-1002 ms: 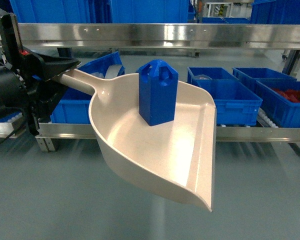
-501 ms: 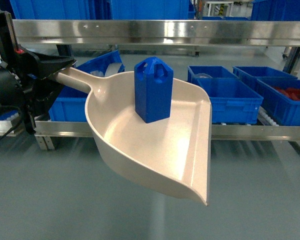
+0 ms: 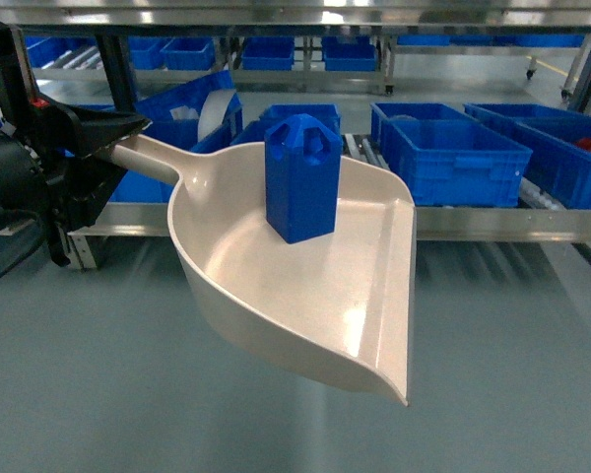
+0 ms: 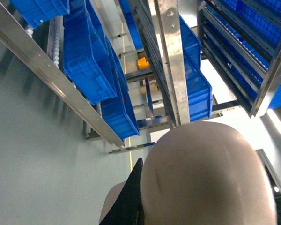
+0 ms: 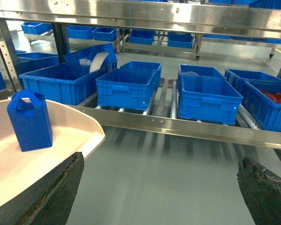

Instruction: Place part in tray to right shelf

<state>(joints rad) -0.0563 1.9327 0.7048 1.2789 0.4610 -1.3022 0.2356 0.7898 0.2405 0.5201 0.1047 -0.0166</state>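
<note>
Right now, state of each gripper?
Left gripper: shut on the tray handle; the part stands upright in the tray.
Right gripper: open, holding nothing.

- tray (image 3: 315,296): beige plastic, smooth, semi-gloss with soft highlights on inner wall
- part (image 3: 302,177): bright blue plastic, smooth, low sheen
- shelf (image 5: 187,126): stainless steel rails, brushed, shiny; upper rail reflective
- crates (image 5: 124,86): blue plastic, smooth, slightly glossy rims
- floor (image 3: 128,394): grey, smooth, satin, faint reflections
- left gripper (image 3: 89,148): black, matt, plastic-looking
- right gripper (image 5: 161,197) fingers (image 5: 264,192): black, rough, worn-looking pad surface, matt
</note>
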